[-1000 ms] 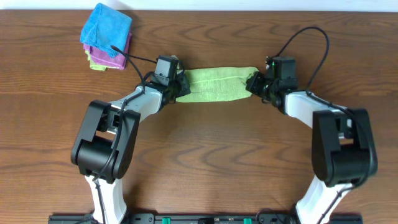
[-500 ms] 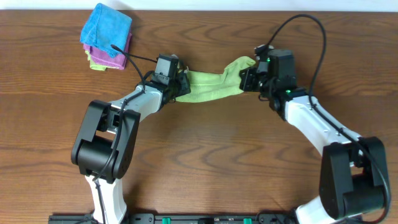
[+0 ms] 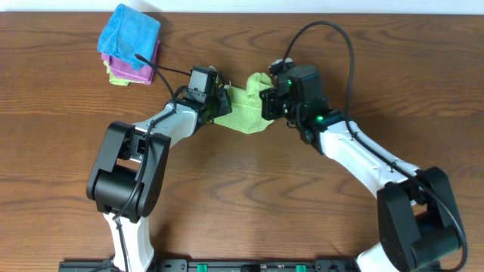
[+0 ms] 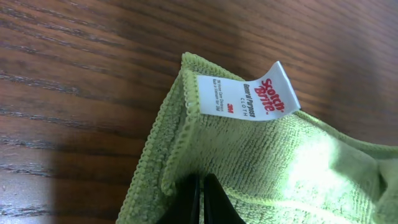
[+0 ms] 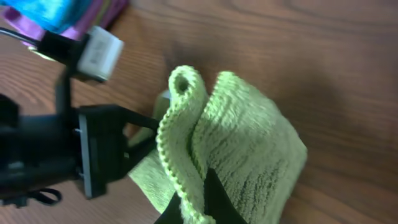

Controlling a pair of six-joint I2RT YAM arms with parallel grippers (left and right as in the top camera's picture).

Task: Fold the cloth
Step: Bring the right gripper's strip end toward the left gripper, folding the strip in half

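Cloth: the cloth [image 3: 246,109] lay bunched on the table [image 3: 242,196], toward its far middle and between the two grippers. Its left end was low on the wood and its right end was raised and curled over toward the left.

Left gripper: the left gripper [image 3: 218,103] was clamped on the cloth's left edge. From its own camera only the dark fingertips showed at the bottom edge, pressed together on the hem, and the rest was cut off.

Right gripper: the right gripper [image 3: 269,102] was pinched on the raised end. Its camera caught only the tips at the bottom edge, with the folded edge rising out of them in a loop.

Tag: a white tag [image 4: 249,96] stood up from the hem just beyond the left fingertips. It carried red brand lettering, and the small dark print was too fine to read.

Hidden: from overhead, the right gripper's body covered the cloth end it held. I could not tell how many layers lay in the bunch.

Blur: in the right wrist view, the left gripper was a dark, soft-edged shape just beside the cloth.

Pile: a blue cloth [image 3: 130,30] sat at the far left, well apart, on a purple cloth [image 3: 151,54] of which only an edge showed.

Cable: a black cable [image 3: 333,34] arched over the right arm.
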